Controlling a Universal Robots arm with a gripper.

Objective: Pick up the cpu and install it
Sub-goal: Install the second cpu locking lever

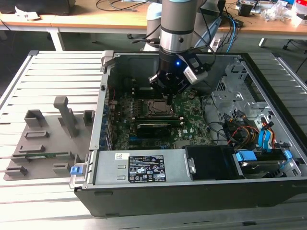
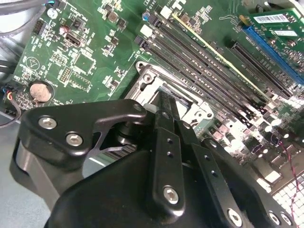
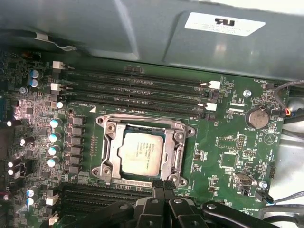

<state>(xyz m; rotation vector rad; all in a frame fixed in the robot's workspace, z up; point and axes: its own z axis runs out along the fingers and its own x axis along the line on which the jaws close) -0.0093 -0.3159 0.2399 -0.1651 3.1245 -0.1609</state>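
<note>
The cpu (image 3: 141,152), a small pale silver square, lies flat inside the metal-framed socket (image 3: 107,130) on the green motherboard. In the first wrist view my gripper (image 3: 163,184) sits just off one edge of the socket, its two black fingers pressed together with nothing between them. The second wrist view shows the same fingers (image 2: 164,107) as one narrow black bar reaching down at the socket frame (image 2: 148,78). In the exterior view the gripper (image 1: 169,96) hangs inside the open computer case, right over the socket (image 1: 154,108).
Long memory slots (image 3: 137,95) run beside the socket, with a coin battery (image 3: 259,117) nearby. The case walls (image 1: 103,91) enclose the board. A drive cage and cables (image 1: 249,129) fill the exterior view's right. A grey holder tray (image 1: 48,139) lies outside the case on the exterior view's left.
</note>
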